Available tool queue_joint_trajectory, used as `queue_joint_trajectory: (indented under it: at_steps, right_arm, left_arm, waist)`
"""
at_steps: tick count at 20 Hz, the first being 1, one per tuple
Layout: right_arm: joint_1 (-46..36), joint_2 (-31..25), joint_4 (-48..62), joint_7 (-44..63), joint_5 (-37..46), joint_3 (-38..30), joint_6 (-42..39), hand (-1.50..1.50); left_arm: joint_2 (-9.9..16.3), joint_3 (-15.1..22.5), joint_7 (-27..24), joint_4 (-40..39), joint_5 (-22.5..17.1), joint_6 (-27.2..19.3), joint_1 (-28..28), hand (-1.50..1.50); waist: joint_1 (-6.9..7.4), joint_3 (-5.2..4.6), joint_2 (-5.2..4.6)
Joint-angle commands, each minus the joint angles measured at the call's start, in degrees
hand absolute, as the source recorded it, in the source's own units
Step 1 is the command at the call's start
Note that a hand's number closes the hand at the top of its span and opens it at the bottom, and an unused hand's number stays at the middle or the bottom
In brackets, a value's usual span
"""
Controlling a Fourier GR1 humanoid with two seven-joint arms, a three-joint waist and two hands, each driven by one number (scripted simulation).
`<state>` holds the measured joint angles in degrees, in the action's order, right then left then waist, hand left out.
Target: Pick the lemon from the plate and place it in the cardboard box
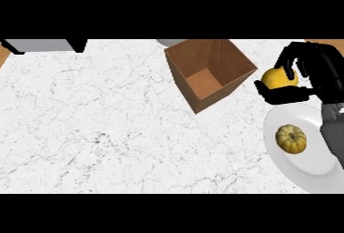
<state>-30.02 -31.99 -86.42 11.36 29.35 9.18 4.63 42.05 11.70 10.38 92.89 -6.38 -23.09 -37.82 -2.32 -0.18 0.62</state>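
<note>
Head view shows, from left to right, the white bench (101, 136), the open cardboard box (209, 73) standing on it, then the right hand (295, 86) with its fingers curled round the lemon (279, 78), held just above the far rim of the plate (302, 168), where a small pumpkin (291, 139) lies. The carry step looks underway. Next, the hand needs to travel left until the lemon is over the box's opening, then spread its fingers.
</note>
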Motion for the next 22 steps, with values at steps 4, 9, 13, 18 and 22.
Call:
queue_joint_trajectory:
  at_steps: [4,9,13,18,22]
  right_arm:
    - [-7.2,6.9,2.7,9.4,-1.7,0.3,-0.7,1.5]
    - [-12.9,10.9,7.9,12.8,-1.5,1.1,-0.9,1.5]
    - [-16.1,13.6,11.7,15.2,-0.1,1.8,0.1,1.5]
    - [-18.8,14.8,18.9,16.4,2.8,3.0,0.6,1.5]
    - [-20.4,17.9,24.0,18.6,2.3,0.8,3.4,-1.5]
  left_arm:
    - [-1.9,-4.6,-5.4,5.6,-0.2,-1.9,16.8,0.0]
    - [-1.9,-4.0,-4.5,5.9,-0.2,-1.0,18.6,0.0]
    - [-2.2,-3.5,-4.8,5.8,0.7,-1.4,19.1,0.0]
    - [-2.2,-3.4,-5.1,5.3,0.6,-0.7,20.0,0.0]
    - [-2.3,-3.6,-4.7,5.5,0.0,-0.3,20.3,0.0]
  waist:
    - [-0.22,-0.32,-0.59]
    - [1.06,-0.25,-1.54]
    - [1.53,-0.19,-1.52]
    - [1.99,-0.23,-2.17]
    - [2.08,-0.08,-2.52]
